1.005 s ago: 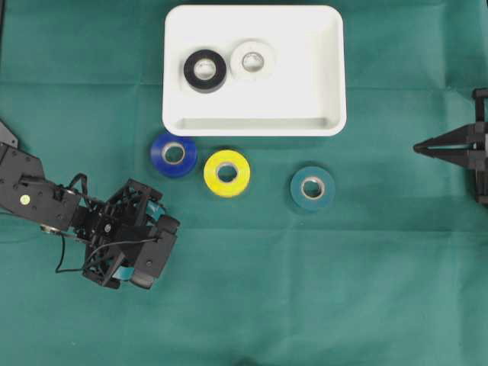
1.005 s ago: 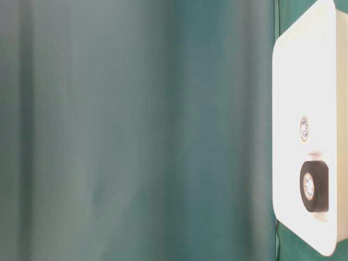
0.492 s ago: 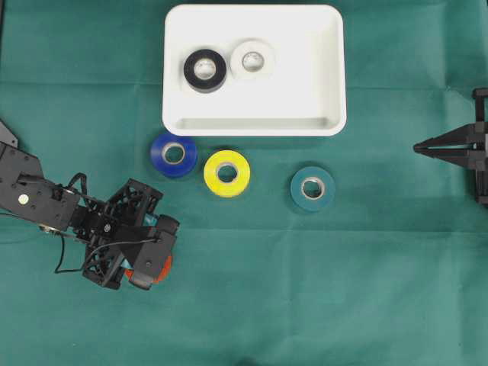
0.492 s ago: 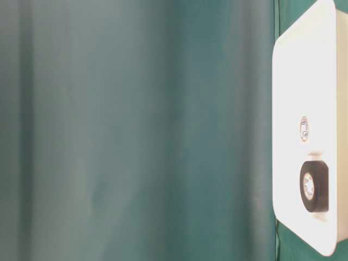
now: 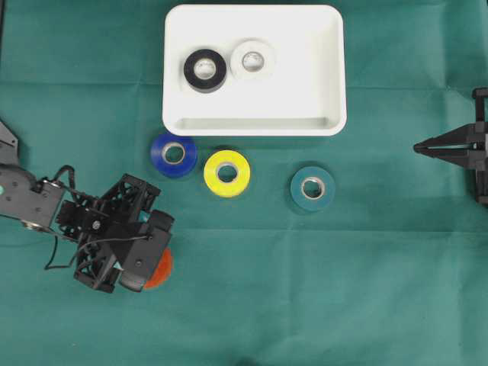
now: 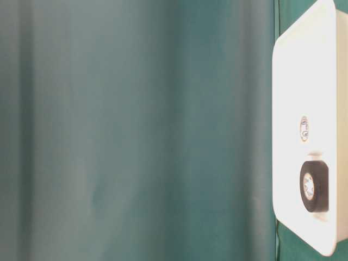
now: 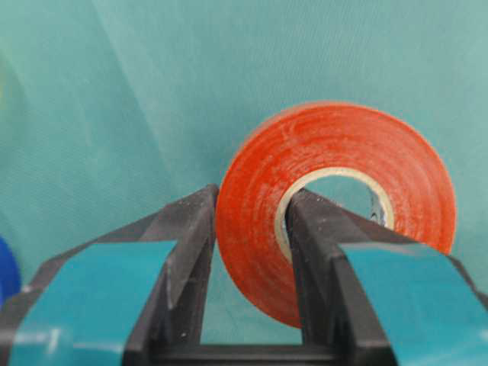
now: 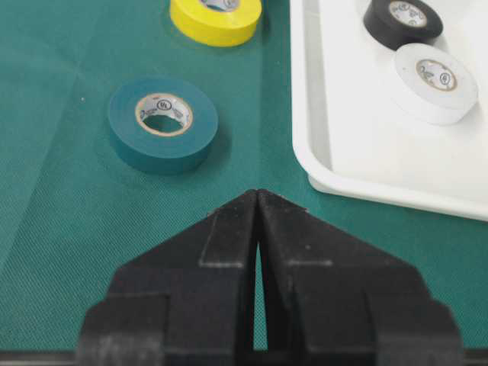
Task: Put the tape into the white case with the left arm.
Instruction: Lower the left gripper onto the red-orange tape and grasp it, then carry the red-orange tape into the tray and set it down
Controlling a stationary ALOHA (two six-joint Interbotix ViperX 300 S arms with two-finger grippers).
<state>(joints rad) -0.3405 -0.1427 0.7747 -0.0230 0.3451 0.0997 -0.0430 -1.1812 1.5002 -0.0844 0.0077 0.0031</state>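
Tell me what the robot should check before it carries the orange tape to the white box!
1. Grip: left gripper shut on the orange tape, one finger through the hole. Ok.
2. Tape lifted off the cloth: cannot tell.
3. Room in the white case: black tape and white tape sit at its left, the right side is free. Ok.
4. Path: blue tape and yellow tape lie before the case; pass above them. Cannot tell.
5. Right gripper shut, parked far right. Ok.

I see a green cloth-covered table (image 5: 366,290). Directly on it lie 1 shallow white rectangular plastic case (image 5: 330,69) and 3 tape rolls: blue (image 5: 173,155), yellow (image 5: 226,173), teal (image 5: 312,188).
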